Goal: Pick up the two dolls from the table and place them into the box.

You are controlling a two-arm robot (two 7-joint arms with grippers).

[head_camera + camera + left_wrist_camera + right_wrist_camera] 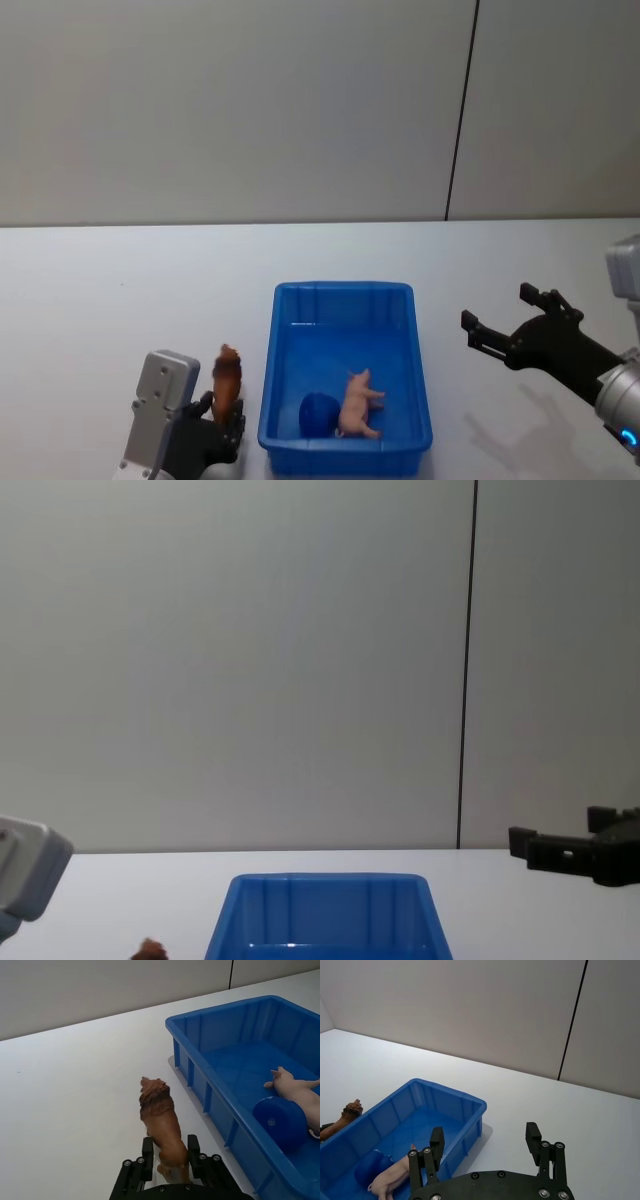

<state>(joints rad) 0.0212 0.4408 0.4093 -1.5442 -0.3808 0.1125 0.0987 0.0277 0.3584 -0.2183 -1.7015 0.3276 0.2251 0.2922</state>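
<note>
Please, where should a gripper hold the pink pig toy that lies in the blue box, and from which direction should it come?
Grip the pink pig across its trunk, coming straight down from above. It lies on its side on the blue box floor, legs toward the robot's right, so the trunk is the widest firm part. The walls block any sideways approach, and the blue round object sits close on its left.

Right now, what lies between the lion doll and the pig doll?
The blue box's left wall and a blue round object inside it, seen in the head view; left claw is closing around the lion doll, pig doll lies inside.

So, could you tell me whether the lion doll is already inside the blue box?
No, the lion doll is outside the box, between the left gripper's closing fingers.
</note>
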